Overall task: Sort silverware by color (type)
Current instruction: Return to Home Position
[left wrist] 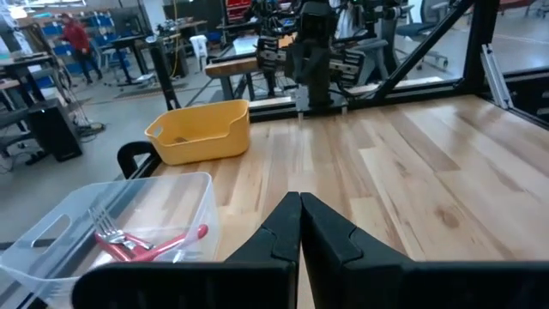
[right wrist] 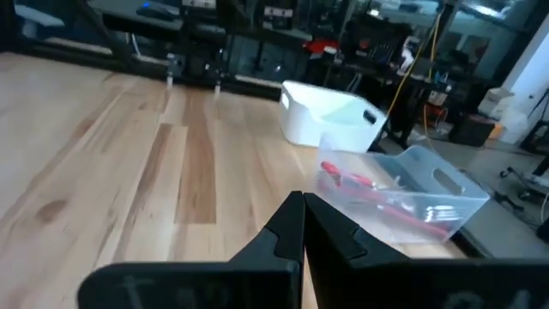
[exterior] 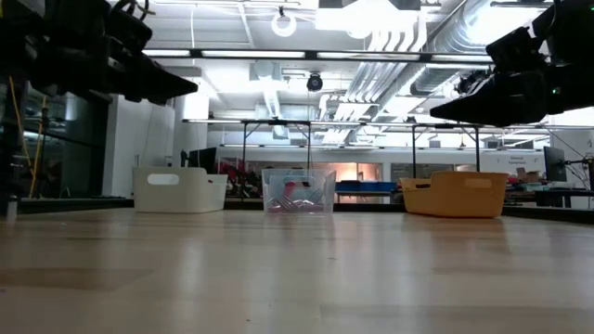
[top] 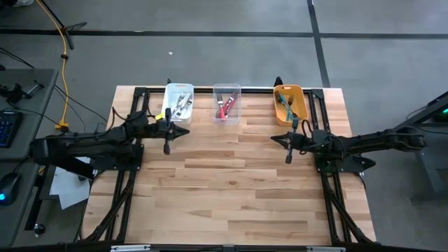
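The forks lie sorted in three bins along the table's far edge. The white bin (top: 178, 102) holds pale-handled forks, the clear bin (top: 226, 102) red-pink-handled forks (left wrist: 141, 246), the orange bin (top: 289, 103) teal-handled forks (top: 282, 101). My left gripper (top: 167, 148) hovers above the wood just near of the white bin, shut and empty; its fingertips (left wrist: 300, 206) meet in the left wrist view. My right gripper (top: 288, 158) hovers near of the orange bin, also shut and empty, as the right wrist view (right wrist: 303, 204) shows.
Black frame rails (top: 124, 203) run along the table's left and right sides, under each arm. The broad wooden tabletop (top: 231, 189) lies between the arms and toward the near edge. A person in red (left wrist: 77, 34) stands far off in the room.
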Action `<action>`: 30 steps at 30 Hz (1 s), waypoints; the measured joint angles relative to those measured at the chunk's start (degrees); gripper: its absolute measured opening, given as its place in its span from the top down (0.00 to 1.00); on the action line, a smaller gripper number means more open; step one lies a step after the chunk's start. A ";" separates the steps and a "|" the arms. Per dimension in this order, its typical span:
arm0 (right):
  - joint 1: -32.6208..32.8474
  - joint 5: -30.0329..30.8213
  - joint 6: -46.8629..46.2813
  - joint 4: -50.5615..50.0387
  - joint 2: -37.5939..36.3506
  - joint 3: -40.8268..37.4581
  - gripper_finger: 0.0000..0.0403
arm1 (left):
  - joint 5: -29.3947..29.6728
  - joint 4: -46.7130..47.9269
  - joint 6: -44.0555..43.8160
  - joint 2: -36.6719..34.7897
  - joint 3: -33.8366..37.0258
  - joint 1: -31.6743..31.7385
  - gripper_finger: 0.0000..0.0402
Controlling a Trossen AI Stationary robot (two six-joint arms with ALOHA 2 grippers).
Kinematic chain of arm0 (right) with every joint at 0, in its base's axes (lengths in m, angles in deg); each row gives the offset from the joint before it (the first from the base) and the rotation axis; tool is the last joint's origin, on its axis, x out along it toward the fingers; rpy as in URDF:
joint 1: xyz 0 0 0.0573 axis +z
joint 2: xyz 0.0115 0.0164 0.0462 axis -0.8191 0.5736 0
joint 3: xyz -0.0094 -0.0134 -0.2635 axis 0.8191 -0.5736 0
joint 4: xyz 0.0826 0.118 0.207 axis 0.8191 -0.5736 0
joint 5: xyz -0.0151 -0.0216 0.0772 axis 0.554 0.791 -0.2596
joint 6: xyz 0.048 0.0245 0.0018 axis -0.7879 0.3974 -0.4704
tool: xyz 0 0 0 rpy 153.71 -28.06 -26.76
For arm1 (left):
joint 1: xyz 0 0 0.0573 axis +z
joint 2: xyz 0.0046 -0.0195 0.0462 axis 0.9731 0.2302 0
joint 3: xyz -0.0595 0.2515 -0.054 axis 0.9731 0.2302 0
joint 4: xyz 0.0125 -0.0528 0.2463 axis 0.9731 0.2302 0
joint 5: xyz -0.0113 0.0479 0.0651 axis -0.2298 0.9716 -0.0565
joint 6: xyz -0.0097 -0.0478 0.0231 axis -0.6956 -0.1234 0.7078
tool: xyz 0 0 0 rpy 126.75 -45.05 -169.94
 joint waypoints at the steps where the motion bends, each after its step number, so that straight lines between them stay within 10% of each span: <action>1: -0.08 0.02 0.04 -1.32 -1.40 0.00 1.00 | 0.03 1.01 0.53 -0.93 0.00 0.00 1.00; 18: -1.24 -0.30 0.46 -28.55 -32.07 0.02 1.00 | 0.13 7.13 -0.26 -16.52 4.42 3.78 1.00; 30: -7.00 -2.37 2.51 -28.72 -36.78 0.02 1.00 | -3.82 20.36 -0.72 -31.80 4.44 6.76 1.00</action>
